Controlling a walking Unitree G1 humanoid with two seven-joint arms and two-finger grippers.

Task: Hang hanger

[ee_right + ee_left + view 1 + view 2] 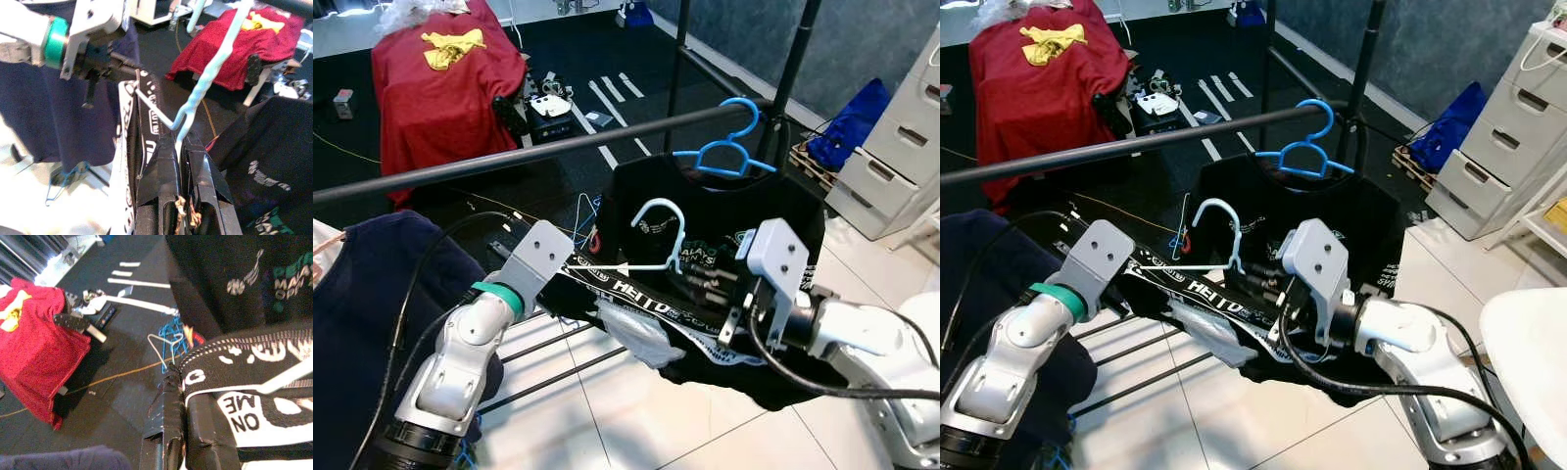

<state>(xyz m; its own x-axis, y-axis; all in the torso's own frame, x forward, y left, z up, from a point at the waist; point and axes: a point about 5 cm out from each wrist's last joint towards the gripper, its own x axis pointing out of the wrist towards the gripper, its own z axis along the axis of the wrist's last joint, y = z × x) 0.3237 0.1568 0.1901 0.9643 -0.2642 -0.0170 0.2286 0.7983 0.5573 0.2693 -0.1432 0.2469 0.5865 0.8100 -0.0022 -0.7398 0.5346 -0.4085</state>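
**A:** Head views, what's listed?

**B:** One rail point(509, 157), running across. One blue hanger point(729, 149) hooked on it, carrying a black shirt point(783, 211). One white hanger point(658, 240) below the rail, not on it, one side of it lying outside, in front of a black printed garment point(1224, 304) held up between both arms. Left gripper point(570, 279) at the garment's left end, right gripper point(1285, 294) by the hook's stem. Red cloth point(1038, 78) behind, navy cloth point(372, 304) at left, drawers point(901, 147) at right.

**A:** Left wrist view?

**B:** Fingers point(171, 431) pressed together on the garment's lettered band (edge pinched between them). Blue hangers point(171, 335) on the dark floor beyond.

**A:** Right wrist view?

**B:** Fingers point(161, 181) pinched on the white hanger's stem, the hook rising just above.
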